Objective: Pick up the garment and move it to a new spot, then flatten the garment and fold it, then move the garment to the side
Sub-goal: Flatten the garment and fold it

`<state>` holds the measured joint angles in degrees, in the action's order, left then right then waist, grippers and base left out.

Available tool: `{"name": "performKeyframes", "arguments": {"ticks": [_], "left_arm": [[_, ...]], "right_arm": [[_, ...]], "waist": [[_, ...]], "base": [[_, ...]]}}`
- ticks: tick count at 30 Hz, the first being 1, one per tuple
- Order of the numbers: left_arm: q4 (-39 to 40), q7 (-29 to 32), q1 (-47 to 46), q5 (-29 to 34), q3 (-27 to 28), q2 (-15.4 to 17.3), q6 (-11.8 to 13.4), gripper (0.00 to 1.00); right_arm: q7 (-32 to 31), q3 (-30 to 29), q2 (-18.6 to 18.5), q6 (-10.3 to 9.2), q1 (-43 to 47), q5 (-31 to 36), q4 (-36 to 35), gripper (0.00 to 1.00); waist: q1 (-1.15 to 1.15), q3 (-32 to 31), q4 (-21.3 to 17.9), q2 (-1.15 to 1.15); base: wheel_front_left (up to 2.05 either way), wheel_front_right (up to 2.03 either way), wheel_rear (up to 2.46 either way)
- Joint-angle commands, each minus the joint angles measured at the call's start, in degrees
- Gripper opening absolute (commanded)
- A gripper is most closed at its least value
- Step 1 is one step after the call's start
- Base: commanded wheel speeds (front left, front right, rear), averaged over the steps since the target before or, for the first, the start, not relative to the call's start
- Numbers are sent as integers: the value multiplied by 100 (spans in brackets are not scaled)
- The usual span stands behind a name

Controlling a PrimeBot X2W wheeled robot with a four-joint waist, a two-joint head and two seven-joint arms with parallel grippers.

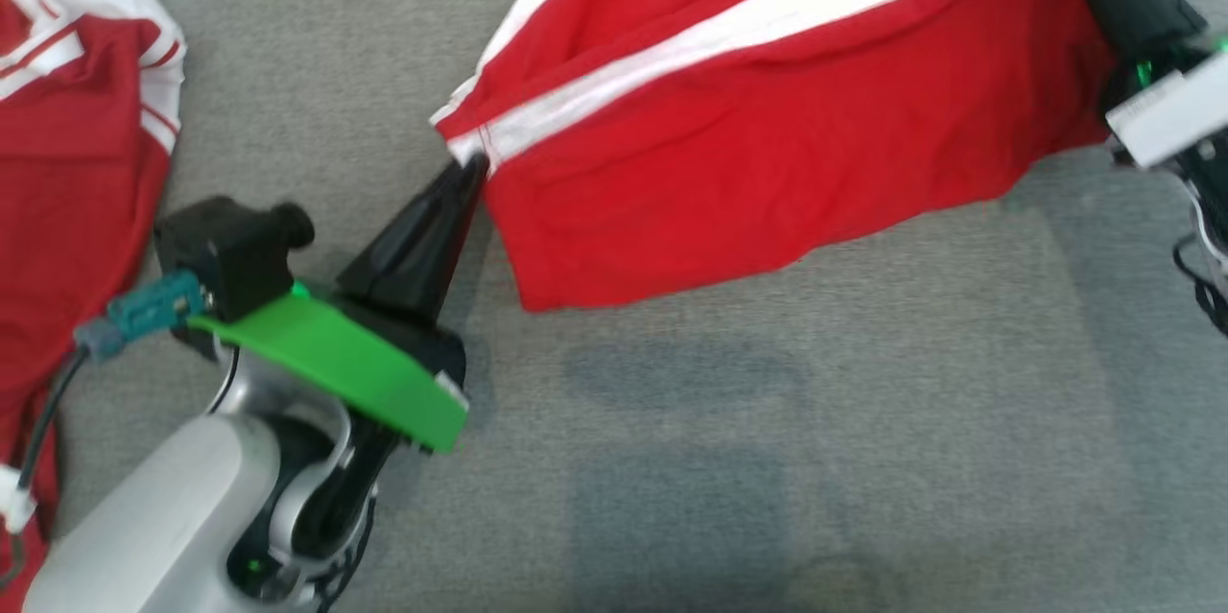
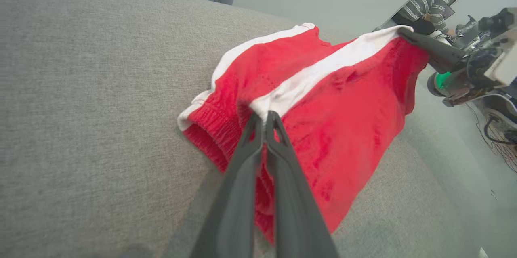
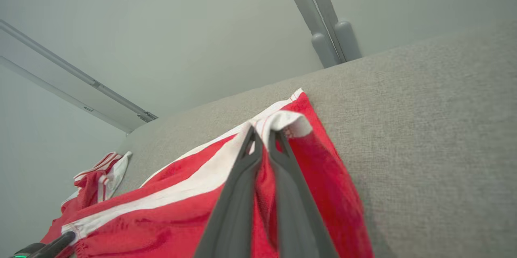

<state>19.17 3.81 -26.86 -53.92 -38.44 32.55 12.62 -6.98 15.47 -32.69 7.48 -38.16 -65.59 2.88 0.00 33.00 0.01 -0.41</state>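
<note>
At the lower left of the head view, the left gripper is pinching shut on the waistband corner of the red garment, while the right gripper is clamping the opposite white-striped corner at the upper right. The garment is stretching between them over the grey fabric surface, with other red-and-white clothing lying at the left edge.

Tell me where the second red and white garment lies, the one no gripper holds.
The second garment lies on the grey surface at the head view's left edge, left of the left gripper, apart from the held garment.
</note>
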Motion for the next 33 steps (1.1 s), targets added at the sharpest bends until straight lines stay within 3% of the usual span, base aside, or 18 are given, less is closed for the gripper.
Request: {"name": "performKeyframes", "arguments": {"ticks": [1,11,23,24,26,27,28,29,33], "left_arm": [[-287,6,-385,10,28,-216,-2,0],[-1104,-81,-1109,2,-30,-920,-83,0],[-1455,-127,-1217,-117,-49,-1112,-211,1],[-1475,-119,-1227,-123,-60,-1119,-217,8],[-1518,-105,-1281,-106,-64,-1128,-210,45],[-1543,-98,-1296,-85,-70,-1128,-189,71],[-1572,-72,-1309,-57,-86,-1115,-160,100],[-1607,-19,-1319,-57,-101,-1104,-134,100],[-1589,128,-1343,-24,-161,-1024,-74,100]], "right_arm": [[-171,82,160,2,-534,210,404,0],[-432,118,336,2,-1571,587,1501,0],[-758,7,215,2,-1955,848,1959,0],[-776,11,225,2,-1950,865,1976,0],[-740,25,226,2,-1967,985,2015,0],[-720,38,249,2,-1980,1054,2039,27],[-698,54,261,2,-2006,1145,2056,67],[-713,61,286,2,-2030,1212,2103,100],[-953,197,282,2,-2137,1511,2144,100]], "waist": [[0,459,570,41],[0,439,915,41],[0,474,884,41],[0,469,883,41],[0,461,884,41],[0,454,883,41],[0,449,879,41],[0,447,868,41],[0,370,806,41]], "base": [[0,0,0],[0,0,0],[0,0,0],[0,0,0],[0,0,0],[0,0,0],[0,0,0],[0,0,0],[0,0,0]]}}
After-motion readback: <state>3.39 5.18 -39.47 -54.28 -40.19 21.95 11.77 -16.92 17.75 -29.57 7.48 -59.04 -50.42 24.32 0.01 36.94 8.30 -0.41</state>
